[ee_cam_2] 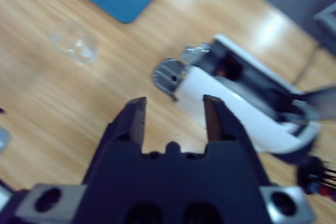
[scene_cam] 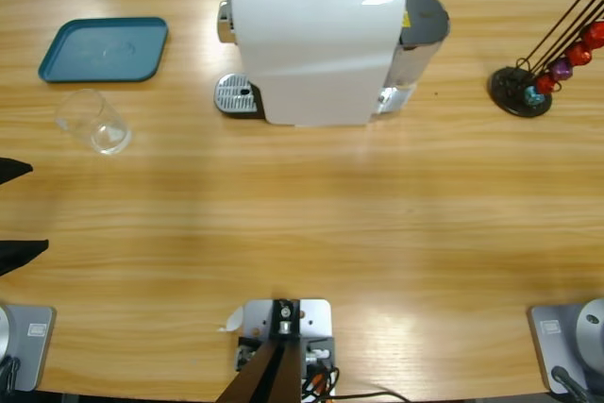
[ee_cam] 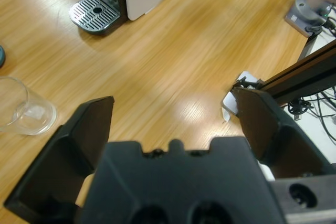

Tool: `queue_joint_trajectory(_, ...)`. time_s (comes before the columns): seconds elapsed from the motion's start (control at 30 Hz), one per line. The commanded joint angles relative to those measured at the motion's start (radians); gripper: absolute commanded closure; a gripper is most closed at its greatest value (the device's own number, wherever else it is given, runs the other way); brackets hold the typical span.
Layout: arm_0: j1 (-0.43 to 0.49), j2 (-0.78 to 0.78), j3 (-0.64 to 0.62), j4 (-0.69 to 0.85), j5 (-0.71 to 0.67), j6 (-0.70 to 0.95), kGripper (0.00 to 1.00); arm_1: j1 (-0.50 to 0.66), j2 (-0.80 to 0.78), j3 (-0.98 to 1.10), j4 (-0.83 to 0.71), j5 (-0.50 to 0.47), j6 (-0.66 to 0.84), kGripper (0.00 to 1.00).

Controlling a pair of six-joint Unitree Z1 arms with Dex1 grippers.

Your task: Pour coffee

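Observation:
A white coffee machine [scene_cam: 316,44] stands at the table's far middle, its metal drip tray [scene_cam: 236,96] sticking out to the left. An empty clear glass [scene_cam: 94,122] sits on the wood at the left, apart from the machine. My left gripper [scene_cam: 14,214] shows only its two black jaw tips at the left edge, open and empty. The left wrist view shows that gripper [ee_cam: 173,114] spread wide, the glass [ee_cam: 21,108] off to its left and the drip tray [ee_cam: 97,11] far ahead. My right gripper [ee_cam_2: 176,114] hangs open high above the machine [ee_cam_2: 247,108] and the glass [ee_cam_2: 76,43].
A teal tray [scene_cam: 104,49] lies at the far left, behind the glass. A black capsule holder [scene_cam: 528,82] with red and purple capsules stands at the far right. Bare wood stretches between the glass and the machine.

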Motion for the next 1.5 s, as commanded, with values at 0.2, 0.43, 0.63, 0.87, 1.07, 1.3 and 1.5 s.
queue_joint_trajectory(0.2,-0.005,-0.045,-0.022,0.093,0.011,-0.003,0.000,0.039,-0.605,0.641,-0.262,0.130,0.066,1.000)
queue_joint_trajectory(0.43,-0.006,-0.019,-0.034,0.094,0.006,-0.003,0.000,-0.090,-1.034,1.290,-0.699,0.179,0.007,1.000)
queue_joint_trajectory(0.63,-0.031,0.044,-0.099,0.136,0.000,0.006,0.000,-0.318,-0.637,1.206,-0.926,0.001,-0.027,1.000)
queue_joint_trajectory(0.87,-0.045,0.063,-0.164,0.199,0.008,-0.001,0.004,-0.398,-0.399,0.999,-1.015,-0.013,0.111,1.000)
queue_joint_trajectory(1.07,-0.045,0.097,-0.155,0.184,0.006,-0.003,0.004,-0.346,-0.377,0.924,-1.002,0.053,0.124,1.000)
queue_joint_trajectory(1.3,-0.045,0.067,-0.118,0.185,0.006,-0.003,0.004,-0.297,-0.334,0.919,-0.990,0.062,0.155,1.000)
queue_joint_trajectory(1.5,-0.045,0.087,-0.108,0.172,0.005,-0.003,0.004,-0.298,-0.401,0.794,-0.980,0.062,-0.138,1.000)
